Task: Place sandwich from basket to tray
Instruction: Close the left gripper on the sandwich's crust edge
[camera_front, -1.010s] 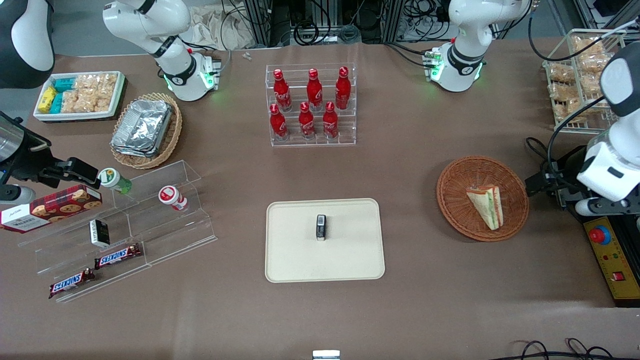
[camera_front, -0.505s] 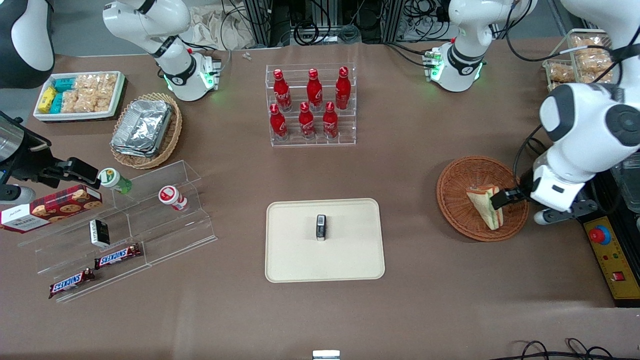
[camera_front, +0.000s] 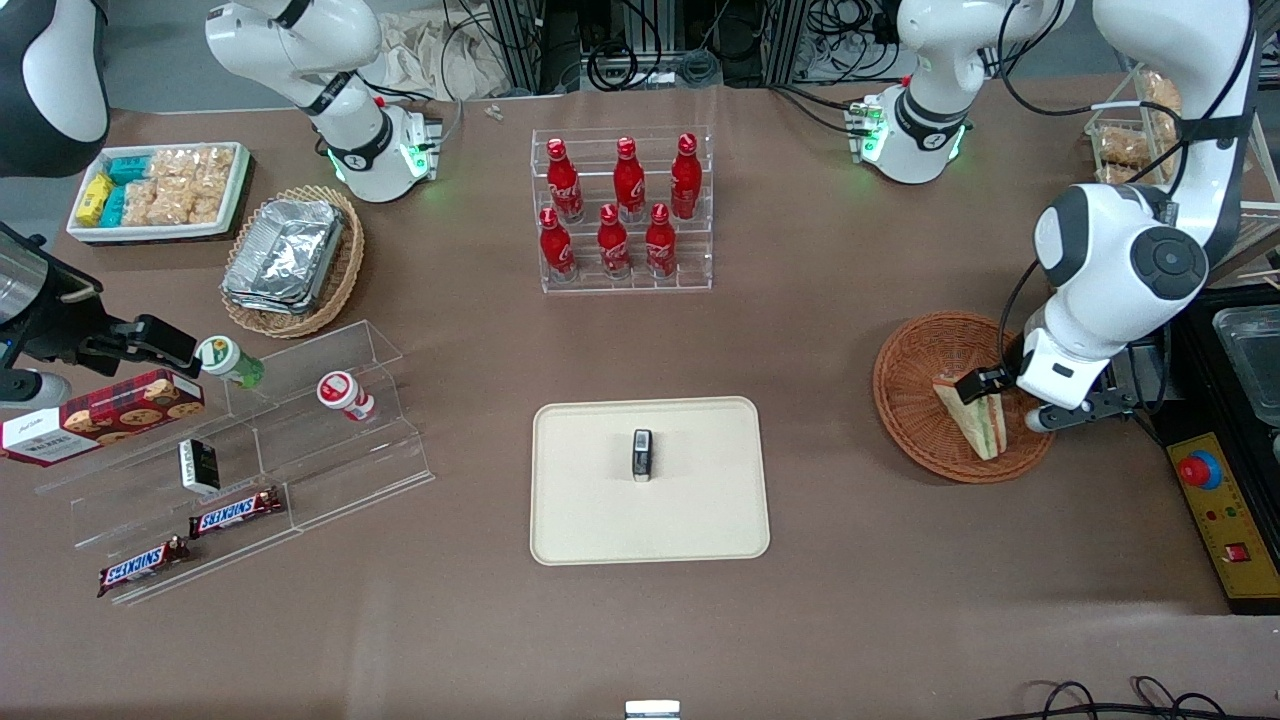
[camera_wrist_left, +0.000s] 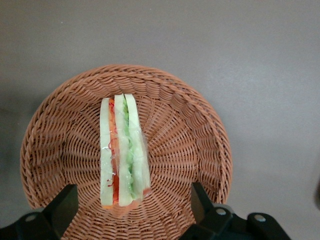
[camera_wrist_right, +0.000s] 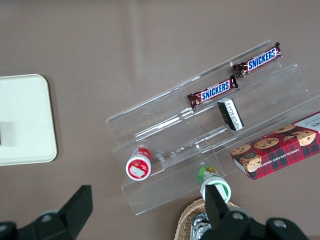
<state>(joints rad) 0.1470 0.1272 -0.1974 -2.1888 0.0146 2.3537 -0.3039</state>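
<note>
Gripper: you are seeing the left arm's gripper (camera_wrist_left: 131, 212) hanging over the basket (camera_front: 915, 400) with its jaws spread wide, one finger (camera_wrist_left: 62, 207) to each flank of the sandwich, gripping nothing.
Sandwich: the sandwich (camera_front: 975, 412) is lying inside the basket, its bread and filling layers facing the wrist camera.
Tray: the tray (camera_front: 700, 520) is sitting well apart from the basket, toward the parked arm's end, carrying a small dark object (camera_front: 642, 455).
Surface: you are looking at a brown tabletop (camera_front: 640, 640), with cables trailing along its edge nearest the front camera.
Room: a clear rack of red bottles (camera_front: 622, 210) is standing farther from the front camera than the tray.
Control box: a yellow box with a red button (camera_front: 1225, 530) is sitting just beside the basket.
</note>
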